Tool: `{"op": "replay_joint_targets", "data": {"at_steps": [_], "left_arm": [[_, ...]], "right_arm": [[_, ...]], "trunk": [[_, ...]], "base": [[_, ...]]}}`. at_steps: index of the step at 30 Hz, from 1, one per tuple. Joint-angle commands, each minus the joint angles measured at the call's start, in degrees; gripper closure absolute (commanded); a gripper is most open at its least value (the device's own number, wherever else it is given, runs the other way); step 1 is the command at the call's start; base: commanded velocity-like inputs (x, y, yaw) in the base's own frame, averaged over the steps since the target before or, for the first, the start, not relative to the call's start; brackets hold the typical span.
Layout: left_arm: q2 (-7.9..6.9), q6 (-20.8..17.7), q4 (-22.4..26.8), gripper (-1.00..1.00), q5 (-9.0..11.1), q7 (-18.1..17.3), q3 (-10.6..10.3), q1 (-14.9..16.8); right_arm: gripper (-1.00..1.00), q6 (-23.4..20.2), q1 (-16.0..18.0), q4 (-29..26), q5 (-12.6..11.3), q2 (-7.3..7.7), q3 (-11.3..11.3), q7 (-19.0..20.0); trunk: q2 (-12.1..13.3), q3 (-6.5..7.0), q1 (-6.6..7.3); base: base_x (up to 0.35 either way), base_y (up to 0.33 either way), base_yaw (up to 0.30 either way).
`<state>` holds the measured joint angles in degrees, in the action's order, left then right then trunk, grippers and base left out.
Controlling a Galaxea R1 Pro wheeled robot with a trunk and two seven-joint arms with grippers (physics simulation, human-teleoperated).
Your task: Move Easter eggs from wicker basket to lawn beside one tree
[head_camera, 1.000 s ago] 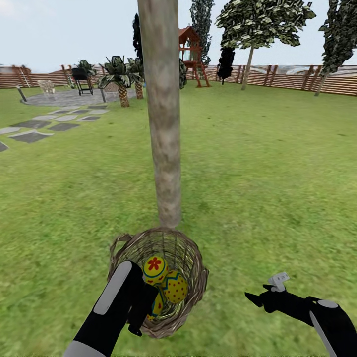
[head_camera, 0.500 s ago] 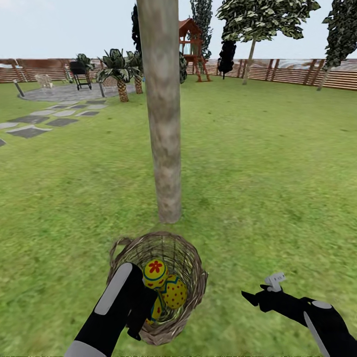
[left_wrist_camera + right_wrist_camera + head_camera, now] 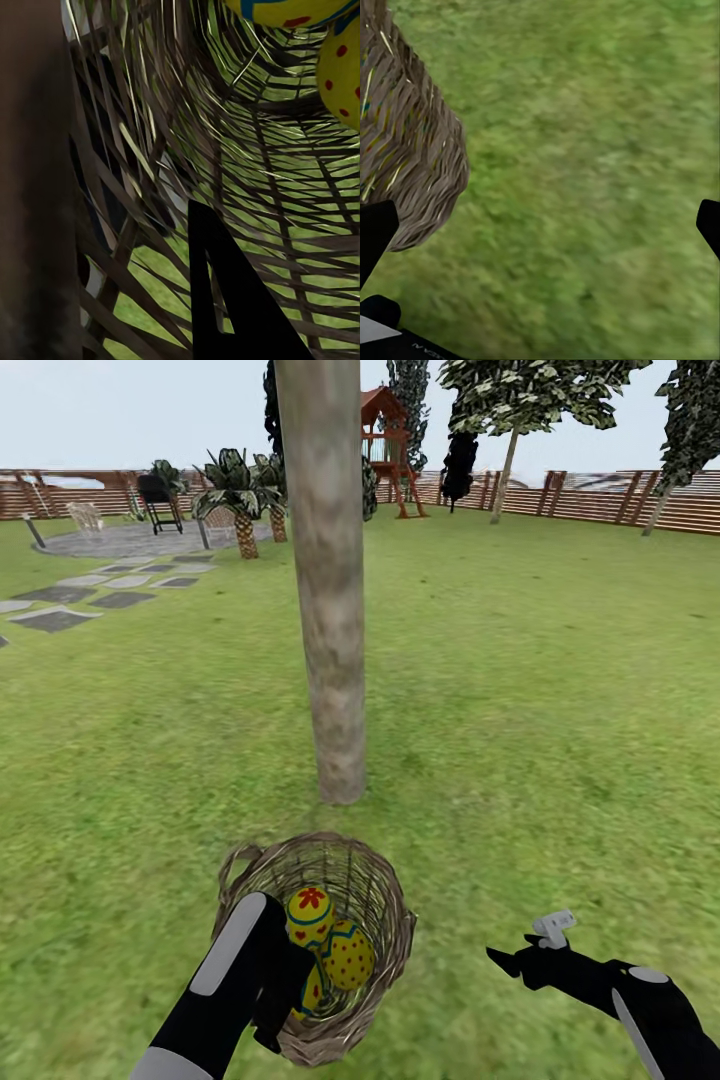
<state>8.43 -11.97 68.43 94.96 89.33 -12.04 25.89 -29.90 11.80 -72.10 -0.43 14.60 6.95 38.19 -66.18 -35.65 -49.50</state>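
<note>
The wicker basket (image 3: 318,945) is near the foot of the tree (image 3: 328,590), on the robot's side of it, with a strip of grass between the two. The tree trunk is thick, straight and grey-beige, and it goes up past the top of the head view. The lawn (image 3: 520,700) is green all around the tree.

Inside the basket are the Easter eggs (image 3: 330,950). They are yellow with blue zigzag bands and red dots. One egg has a red flower shape on top. They lie close together and touch each other. Two are easy to see; a third peeks out lower down, partly hidden.

The left gripper (image 3: 272,1000) is at the basket's rim on the side away from the tree. Its jaws are clamped on the basket's woven wall. In the left wrist view, a black finger (image 3: 229,300) sits against the twigs, and bits of yellow egg show through.

The right gripper (image 3: 525,958) hangs over the grass beside the basket, not touching it. Its jaws are wide apart, with nothing between them. In the right wrist view, the basket's outer wall (image 3: 405,157) is close by, with grass next to it.

Far behind the tree are a playset (image 3: 385,450), short palms (image 3: 240,500), a brown fence (image 3: 590,500) and grey stepping stones (image 3: 60,615).
</note>
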Motion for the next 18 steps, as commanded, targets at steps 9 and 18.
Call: {"op": "replay_joint_targets", "data": {"at_steps": [9, 18], "left_arm": [[-0.08, -0.86, 0.04, 1.00, 0.14, 0.05, 0.00, 0.04], [-0.08, -0.86, 0.04, 1.00, 0.14, 0.11, 0.08, 0.04]], "right_arm": [[-1.00, -0.43, 0.02, -0.06, 0.01, -0.11, -0.01, 0.22], [-1.00, -0.40, 0.00, -0.06, 0.60, -1.48, -0.09, 0.17]], "trunk": [[-3.66, -1.68, -1.98], [-7.27, -4.06, -3.96]], "base": [[0.000, 0.000, 0.000], [0.000, 0.000, 0.000]]}}
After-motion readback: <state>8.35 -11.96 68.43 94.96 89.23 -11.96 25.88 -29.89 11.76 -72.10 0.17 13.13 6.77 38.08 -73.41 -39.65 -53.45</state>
